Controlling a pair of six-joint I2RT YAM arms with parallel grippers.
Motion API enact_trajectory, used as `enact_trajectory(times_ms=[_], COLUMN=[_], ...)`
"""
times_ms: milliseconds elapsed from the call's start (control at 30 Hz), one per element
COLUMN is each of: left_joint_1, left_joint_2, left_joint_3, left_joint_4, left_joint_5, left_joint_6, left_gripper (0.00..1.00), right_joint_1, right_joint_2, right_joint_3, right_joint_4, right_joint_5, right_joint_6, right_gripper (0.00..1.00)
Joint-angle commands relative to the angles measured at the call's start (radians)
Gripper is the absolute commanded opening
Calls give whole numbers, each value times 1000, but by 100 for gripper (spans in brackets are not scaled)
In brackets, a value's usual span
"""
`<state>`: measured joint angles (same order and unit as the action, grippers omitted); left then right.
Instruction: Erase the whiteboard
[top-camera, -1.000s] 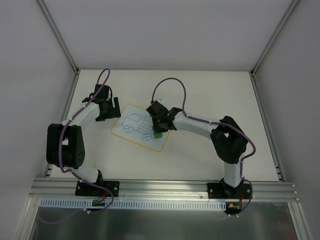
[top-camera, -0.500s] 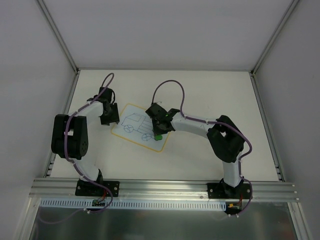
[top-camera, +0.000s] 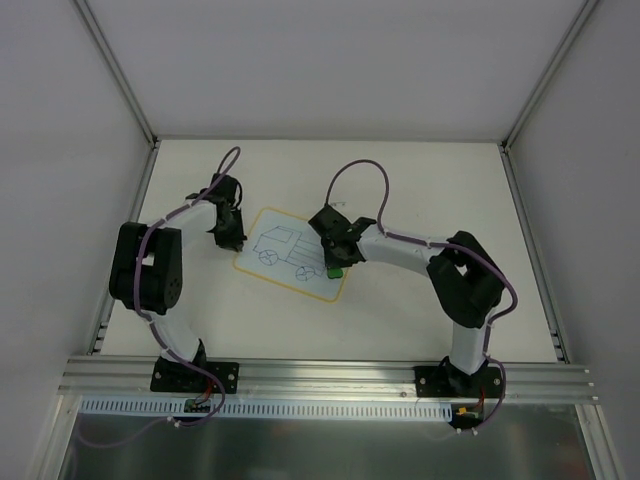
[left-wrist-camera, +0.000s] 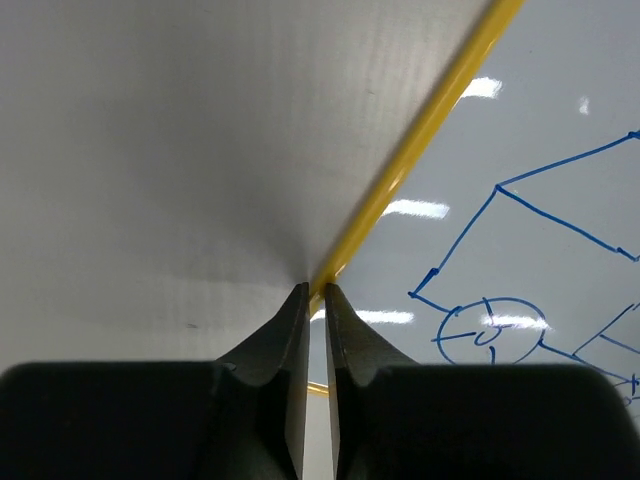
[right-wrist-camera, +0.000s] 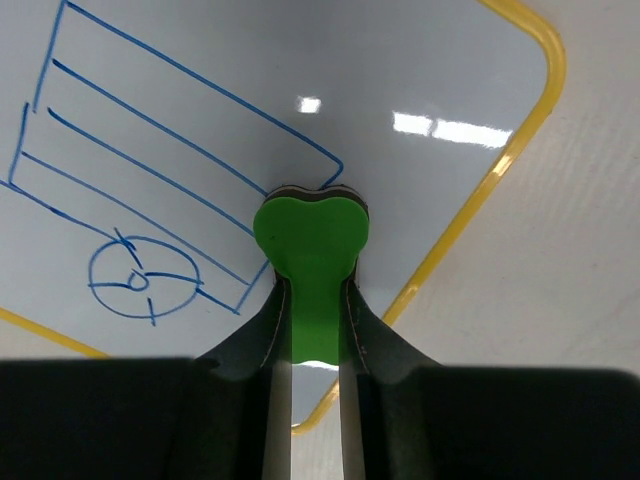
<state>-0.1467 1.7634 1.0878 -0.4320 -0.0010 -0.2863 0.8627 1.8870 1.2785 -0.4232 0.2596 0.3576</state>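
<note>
1. Nearest, the right fingers (right-wrist-camera: 250, 335) clamp a green eraser (right-wrist-camera: 310, 235), pressed down on the right end of the board (top-camera: 290, 255), seemingly ready to wipe.
2. Midway, that board lies flat on the desk (top-camera: 420, 180), its blue truck unerased.
3. Farthest, the left fingers (left-wrist-camera: 285, 340), nearly together, pinch the yellow left rim, probably steadying it.

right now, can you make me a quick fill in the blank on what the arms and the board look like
The right gripper is shut on a ___ eraser pressed to the whiteboard.
The truck drawing is in ___ lines.
The left gripper sits at the whiteboard's ___ border.
Missing words: green, blue, yellow.
</note>
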Motion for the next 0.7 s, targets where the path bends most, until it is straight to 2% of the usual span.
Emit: enact_trajectory(times_ms=[0,100,233,367,667], left_joint_1=[-114,-168,-251,-271,-294], left_joint_2=[31,45,70,35,-58], left_joint_3=[-23,-54,-92,-127,-143], left_joint_4=[-62,-57,-56,-34,-25], left_joint_5=[120,153,188,170,96], left_joint_6=[-100,-194,-260,-290,-303], left_gripper=[6,0,0,0,0], right_joint_1=[-40,-63,-103,-126,-255], right_joint_2=[-75,-112,-154,-172,-193], right_joint_3=[-40,-71,-108,-108,-114], right_joint_4=[-20,-23,-37,-92,-114], right_joint_5=[47,56,76,134,122], right_joint_6=[7,-20,-48,-78,-137], right_gripper=[1,0,0,0,0])
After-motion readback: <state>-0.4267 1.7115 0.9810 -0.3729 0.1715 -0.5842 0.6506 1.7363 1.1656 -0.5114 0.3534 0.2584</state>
